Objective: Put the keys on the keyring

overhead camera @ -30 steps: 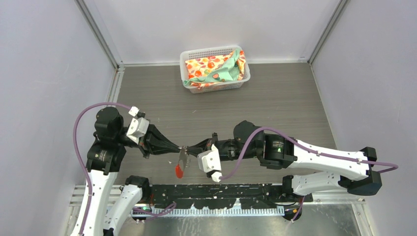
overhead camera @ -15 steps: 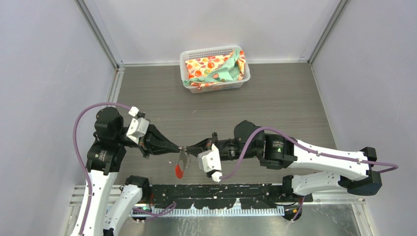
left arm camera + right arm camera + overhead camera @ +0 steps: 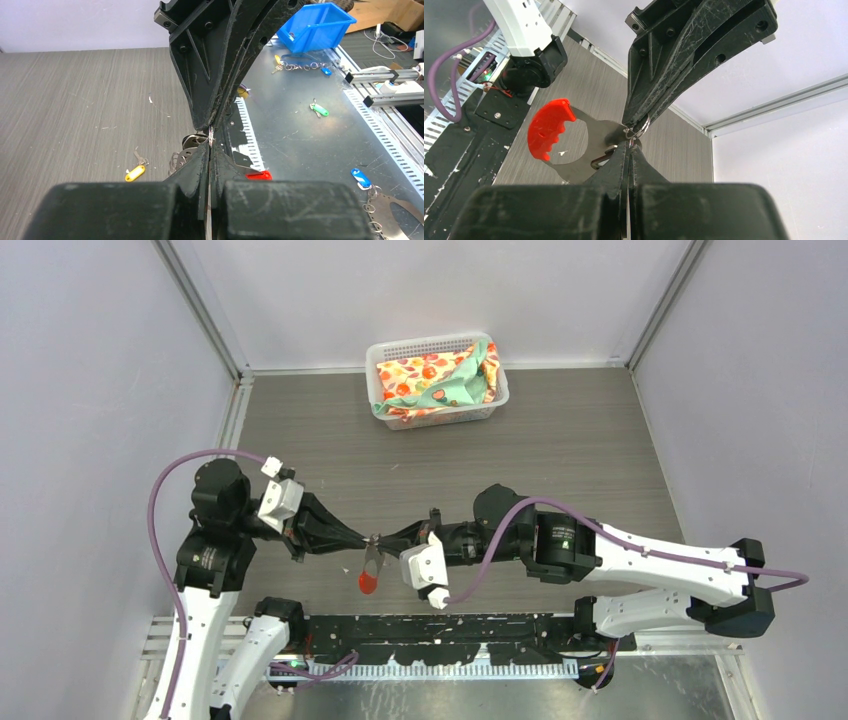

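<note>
Between the two fingertips, which meet nose to nose well above the table [image 3: 560, 440], a small silver loop of the keyring [image 3: 599, 127] is held. The left gripper [image 3: 366, 539] is pressed together and pinches that loop. The right gripper [image 3: 384, 538] is also pressed together at the same spot, but whether it nips a key or the ring itself cannot be told. Below the tips hangs the keyring's curved silver body, ending in its red tag [image 3: 549, 127].

Likely risks: the metal is thin and both pinches are at the very tips, so a small twist or pull apart could let the loop slip and drop the keyring. The hanging weight may swing and drag it out of line.

Counted: two grippers, one keyring, one red tag. What looks to be the yellow key [image 3: 135, 172] lies on the table beyond and to one side of the tips. No black-headed key can be made out. Far beyond the grippers sits one basket [image 3: 420, 341]. Off the left gripper's side lie one blue bin [image 3: 320, 22], one green tag [image 3: 318, 109] and two blue tags [image 3: 361, 177].
</note>
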Available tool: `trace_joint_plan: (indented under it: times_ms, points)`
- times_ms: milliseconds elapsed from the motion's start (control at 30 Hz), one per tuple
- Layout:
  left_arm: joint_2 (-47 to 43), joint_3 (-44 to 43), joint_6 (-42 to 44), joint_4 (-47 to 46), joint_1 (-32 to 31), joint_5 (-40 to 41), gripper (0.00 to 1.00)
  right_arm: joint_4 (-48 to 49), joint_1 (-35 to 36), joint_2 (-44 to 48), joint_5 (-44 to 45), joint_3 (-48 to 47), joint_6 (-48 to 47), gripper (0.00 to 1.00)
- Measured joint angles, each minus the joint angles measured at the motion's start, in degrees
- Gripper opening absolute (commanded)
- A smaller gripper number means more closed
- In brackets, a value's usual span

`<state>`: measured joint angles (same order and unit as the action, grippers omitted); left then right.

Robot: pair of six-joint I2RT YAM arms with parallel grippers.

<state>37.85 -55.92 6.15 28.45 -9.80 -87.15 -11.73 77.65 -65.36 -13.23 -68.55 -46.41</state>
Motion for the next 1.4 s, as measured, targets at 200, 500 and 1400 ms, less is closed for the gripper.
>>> trace_joint_plan:
  times_ms: [200, 500, 1400]
  points:
    - [-0.3, 0.0, 0.0, 0.0, 0.0, 0.6, 0.00, 0.2, -0.1, -0.5, -0.2, -0.3, 0.0, 0.01]
    - [-0.3, 0.0, 0.0, 0.0, 0.0, 2.3, 0.00, 0.7, -0.3, -0.7, -0.2, -0.3, 0.0, 0.01]
    - [0.1, 0.0, 1.8, 2.6, -0.1, 4.5, 0.00, 0.6, -0.4, 0.0, 0.0, -0.8, 0.0, 0.01]
